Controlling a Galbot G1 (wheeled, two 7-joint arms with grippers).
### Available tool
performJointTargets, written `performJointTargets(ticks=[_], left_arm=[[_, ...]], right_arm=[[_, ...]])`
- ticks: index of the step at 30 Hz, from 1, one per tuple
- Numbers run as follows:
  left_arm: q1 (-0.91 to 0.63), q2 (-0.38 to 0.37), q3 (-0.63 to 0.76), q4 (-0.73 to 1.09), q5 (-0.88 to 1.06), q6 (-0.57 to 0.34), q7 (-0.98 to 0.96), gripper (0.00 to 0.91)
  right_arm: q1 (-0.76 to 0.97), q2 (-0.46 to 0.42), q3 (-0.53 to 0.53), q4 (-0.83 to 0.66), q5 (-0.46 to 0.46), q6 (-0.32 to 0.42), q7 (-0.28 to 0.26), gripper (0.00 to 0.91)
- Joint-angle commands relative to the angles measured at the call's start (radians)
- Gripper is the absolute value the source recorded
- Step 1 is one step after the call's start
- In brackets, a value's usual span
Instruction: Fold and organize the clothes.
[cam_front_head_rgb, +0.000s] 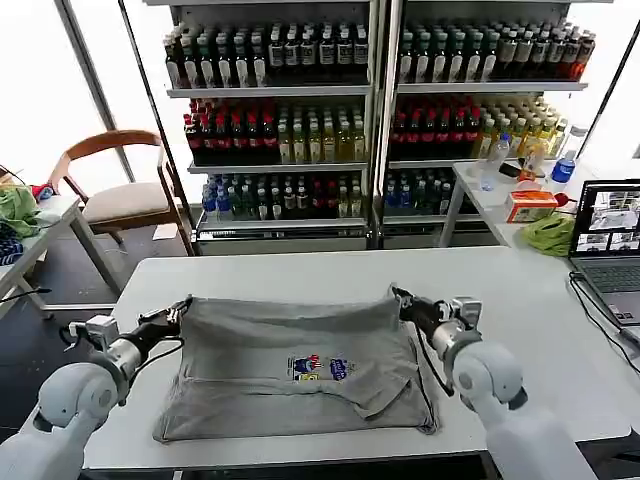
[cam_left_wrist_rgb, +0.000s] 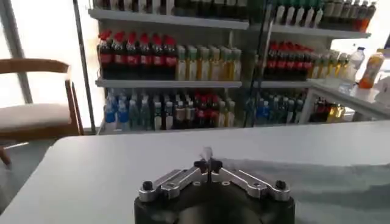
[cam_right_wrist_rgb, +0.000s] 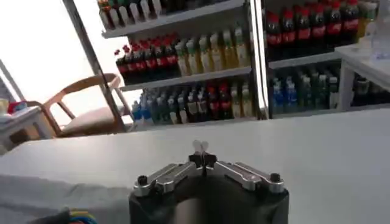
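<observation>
Shirt (cam_front_head_rgb: 300, 365) lies on table (cam_front_head_rgb: 520, 300); laptop (cam_front_head_rgb: 610, 240) right; shelves (cam_front_head_rgb: 370, 110) behind

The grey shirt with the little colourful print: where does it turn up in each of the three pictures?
Head view: the grey shirt lies spread mid-table, left pincer and right pincer at its far corners.
Left wrist view: its cloth lies beside the shut left pincer.
Right wrist view: its cloth, with a bit of the print, lies beside the shut right pincer.
Shared landmark: the bottle shelves behind the table.
</observation>
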Motion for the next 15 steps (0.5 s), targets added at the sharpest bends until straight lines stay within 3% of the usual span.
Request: performJointTargets(ticks=[1, 15], left_arm=[[0.185, -0.002, -0.087, -0.135, -0.003, 0.006, -0.001, 0.0], [0.395, -0.037, -0.184, -0.256, 0.03, 0.057, -0.034, 0.0]], right_arm=[[-0.209, -0.04, 0.07, 0.173, 0.009, 0.001, 0.006, 0.0], [-0.51, -0.062, 0.2, 0.301, -0.011, 0.002, -0.012, 0.0]])
